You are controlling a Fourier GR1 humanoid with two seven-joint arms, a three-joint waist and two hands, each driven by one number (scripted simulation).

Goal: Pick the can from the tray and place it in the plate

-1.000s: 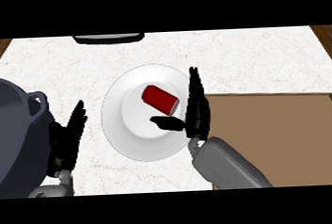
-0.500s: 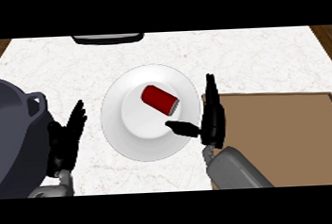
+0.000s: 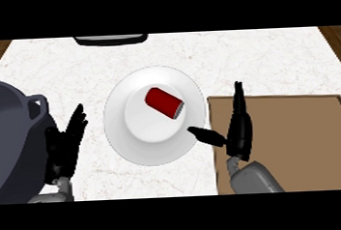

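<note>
Lying on the plate (image 3: 143, 147), the can (image 3: 164, 103) sits apart from the right hand (image 3: 238, 131).

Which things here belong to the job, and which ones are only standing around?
Belong to the job:
- red can, lying on its side in the plate
- white plate
- brown tray
- right robot hand, open, over the tray's left edge

Only standing around:
- dark pot at the left
- left robot hand, resting open
- dark object at the counter's far edge

Two grey forearms — each ending in a slim black hand (image 3: 238, 128).
</note>
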